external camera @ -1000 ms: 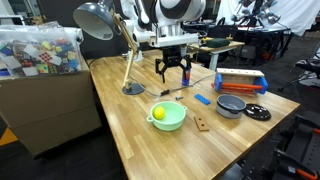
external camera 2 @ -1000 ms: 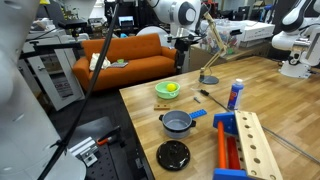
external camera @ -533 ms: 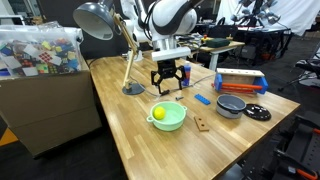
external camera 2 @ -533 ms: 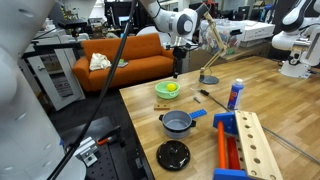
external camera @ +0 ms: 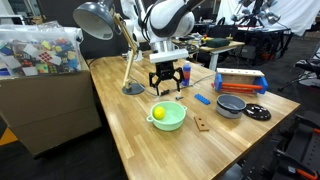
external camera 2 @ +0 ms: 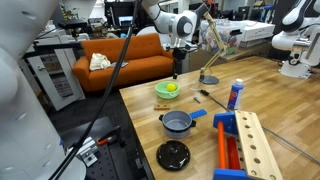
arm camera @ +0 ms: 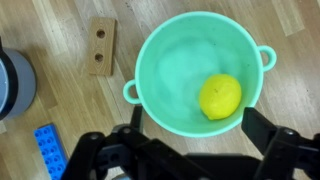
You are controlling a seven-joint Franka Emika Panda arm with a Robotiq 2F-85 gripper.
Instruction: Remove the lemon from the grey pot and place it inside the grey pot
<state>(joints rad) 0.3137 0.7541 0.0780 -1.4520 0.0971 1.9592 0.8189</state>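
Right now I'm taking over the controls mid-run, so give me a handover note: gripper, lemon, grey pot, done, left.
Gripper: open, empty, hovering above the green bowl.
Lemon: lying in the green bowl, not in the grey pot.
Grey pot: empty, standing apart on the table.
Done: nothing grasped yet.
Left: descend, grip the lemon, carry it into the grey pot.

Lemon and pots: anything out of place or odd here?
Yes: the small yellow lemon lies in the pale mint-green bowl, not in the dark grey metal pot, which looks empty. Nothing spilled or damaged.
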